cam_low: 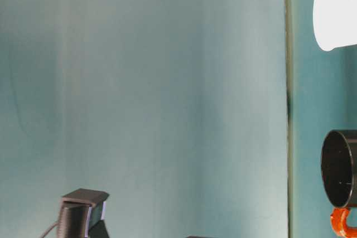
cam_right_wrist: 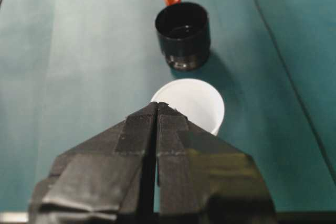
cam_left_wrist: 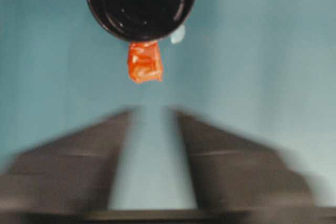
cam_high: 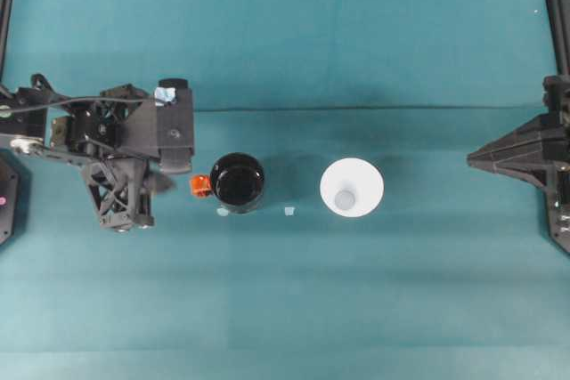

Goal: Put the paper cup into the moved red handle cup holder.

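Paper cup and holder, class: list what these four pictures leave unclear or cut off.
- paper cup: right wrist view, near rim hidden by right gripper.
- paper cup: table-level view, cut off by the frame edge.
- red handle cup holder: left wrist view, far rim cropped.
- left gripper: fingers motion-blurred.
- Pale speck on table: overhead, too small to identify.

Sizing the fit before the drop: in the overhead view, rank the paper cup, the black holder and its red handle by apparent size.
1. paper cup, widest disc.
2. red handle cup holder, slightly narrower.
3. its red handle, far smallest.
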Controlling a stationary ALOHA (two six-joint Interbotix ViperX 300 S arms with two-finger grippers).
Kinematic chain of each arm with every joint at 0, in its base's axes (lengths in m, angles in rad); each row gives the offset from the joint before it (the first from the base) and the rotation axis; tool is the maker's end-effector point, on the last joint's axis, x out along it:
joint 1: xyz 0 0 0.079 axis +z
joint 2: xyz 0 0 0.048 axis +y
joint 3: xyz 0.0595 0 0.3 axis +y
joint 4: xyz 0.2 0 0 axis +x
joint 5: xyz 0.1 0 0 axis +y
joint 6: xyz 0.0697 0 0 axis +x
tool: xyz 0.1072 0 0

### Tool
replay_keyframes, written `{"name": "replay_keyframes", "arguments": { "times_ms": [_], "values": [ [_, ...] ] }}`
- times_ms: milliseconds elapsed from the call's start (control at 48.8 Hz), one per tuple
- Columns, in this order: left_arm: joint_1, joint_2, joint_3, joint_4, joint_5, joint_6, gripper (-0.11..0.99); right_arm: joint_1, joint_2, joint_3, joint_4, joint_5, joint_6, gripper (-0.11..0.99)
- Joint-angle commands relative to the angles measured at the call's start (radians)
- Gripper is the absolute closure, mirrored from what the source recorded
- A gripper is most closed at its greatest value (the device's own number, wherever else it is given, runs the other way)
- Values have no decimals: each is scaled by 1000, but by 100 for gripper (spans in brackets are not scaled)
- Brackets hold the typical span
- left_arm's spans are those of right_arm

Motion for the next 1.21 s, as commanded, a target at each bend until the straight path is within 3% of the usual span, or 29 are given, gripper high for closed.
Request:
{"name": "replay_keyframes", "arguments": {
  "times_ms": [0, 61, 143, 225, 348, 820, 1189],
  "values": [
    [-2, 3, -3, 3, -8, 5, 22, -2, 5, -21, 2, -5, 9, 98],
    [-2, 9, 0, 3, -9, 20, 4, -2, 5, -20, 2, -5, 9, 98],
    [-2, 17, -3, 3, -12, 63, -9, -2, 5, -20, 2, -2, 9, 98],
    [0, 32, -8, 3, -17, 118, -10, -2, 5, -20, 2, 5, 9, 98],
    [5, 61, -17, 3, -29, 156, -11, -2, 5, -18, 2, 15, 9, 98],
    [21, 198, -29, 3, -144, 160, -11, -2, 5, -17, 2, 32, 11, 98],
    [29, 267, -26, 3, -166, 163, -11, -2, 5, -15, 2, 32, 11, 98]
  ]
}}
